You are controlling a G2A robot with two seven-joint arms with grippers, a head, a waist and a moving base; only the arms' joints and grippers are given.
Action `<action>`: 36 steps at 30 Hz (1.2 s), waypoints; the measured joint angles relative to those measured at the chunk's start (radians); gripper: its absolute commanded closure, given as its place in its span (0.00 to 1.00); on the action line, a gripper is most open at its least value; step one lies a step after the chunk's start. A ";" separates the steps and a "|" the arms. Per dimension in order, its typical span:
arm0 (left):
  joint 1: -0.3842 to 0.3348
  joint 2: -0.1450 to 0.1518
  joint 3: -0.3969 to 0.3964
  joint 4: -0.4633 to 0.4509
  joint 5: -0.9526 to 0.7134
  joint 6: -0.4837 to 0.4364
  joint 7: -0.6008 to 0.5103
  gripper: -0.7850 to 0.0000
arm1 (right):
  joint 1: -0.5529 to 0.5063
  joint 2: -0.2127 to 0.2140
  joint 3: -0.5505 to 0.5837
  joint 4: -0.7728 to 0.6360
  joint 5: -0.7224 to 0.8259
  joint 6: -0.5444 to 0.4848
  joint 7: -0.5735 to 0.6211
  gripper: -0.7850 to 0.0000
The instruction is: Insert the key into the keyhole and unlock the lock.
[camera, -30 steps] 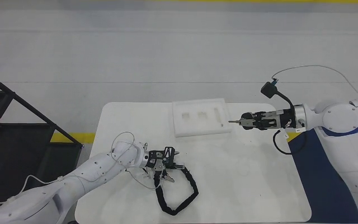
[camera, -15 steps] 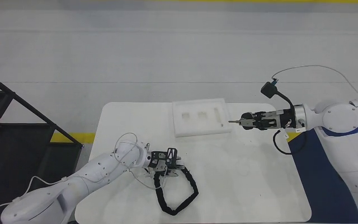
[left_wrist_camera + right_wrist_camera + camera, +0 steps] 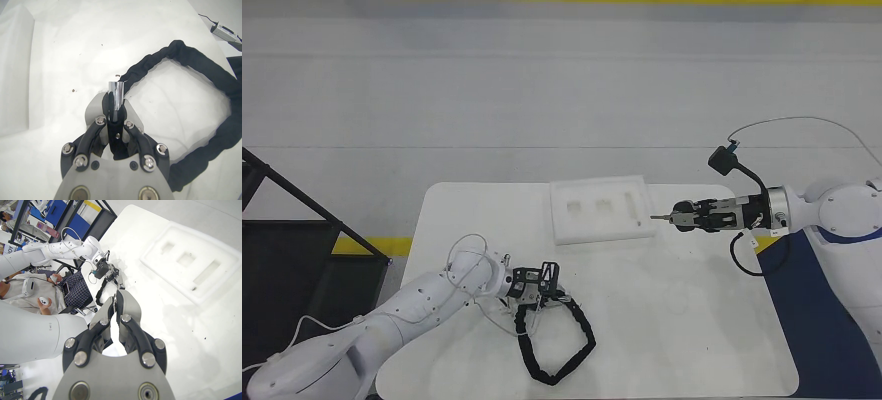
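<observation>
Left wrist view shows you, unlike the top view, your left fingers (image 3: 132, 112) pinching the chrome cylinder (image 3: 118, 92) of one lock (image 3: 208, 66). Your right fingers (image 3: 130, 306) pinch one key (image 3: 657, 216).

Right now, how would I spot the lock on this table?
On the white table, look nearer the robot than the foam tray. The lock is the black cloth-covered loop, its shiny metal end pinched in the left claw; nothing else lying there is black.
</observation>
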 measured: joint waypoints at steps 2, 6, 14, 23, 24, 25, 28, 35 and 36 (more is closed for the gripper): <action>0.001 0.001 -0.010 -0.009 -0.007 -0.018 0.025 1.00 | 0.000 0.000 0.000 0.000 0.000 0.000 0.000 1.00; 0.001 0.011 -0.035 -0.035 -0.007 -0.045 0.074 1.00 | 0.000 0.000 0.000 0.000 0.000 0.000 0.000 1.00; -0.004 0.053 -0.115 -0.172 -0.009 -0.144 0.131 1.00 | 0.000 0.000 0.000 0.000 0.000 0.000 0.000 1.00; 0.015 0.126 -0.243 -0.393 -0.042 -0.177 0.149 1.00 | -0.023 0.003 -0.013 -0.097 0.002 0.014 0.013 1.00; 0.017 0.131 -0.252 -0.411 -0.044 -0.177 0.144 1.00 | -0.026 0.005 -0.015 -0.119 0.013 0.024 0.024 1.00; 0.019 0.134 -0.261 -0.429 -0.047 -0.177 0.139 1.00 | -0.028 0.007 -0.017 -0.140 0.029 0.038 0.038 1.00; 0.021 0.142 -0.286 -0.470 -0.059 -0.177 0.128 1.00 | -0.030 0.017 -0.019 -0.209 0.074 0.075 0.075 1.00; 0.004 0.129 -0.317 -0.486 -0.111 -0.172 0.141 1.00 | -0.047 0.038 -0.029 -0.305 0.183 0.081 0.081 1.00; -0.001 0.125 -0.317 -0.484 -0.116 -0.175 0.141 1.00 | -0.051 0.039 -0.034 -0.310 0.213 0.080 0.080 1.00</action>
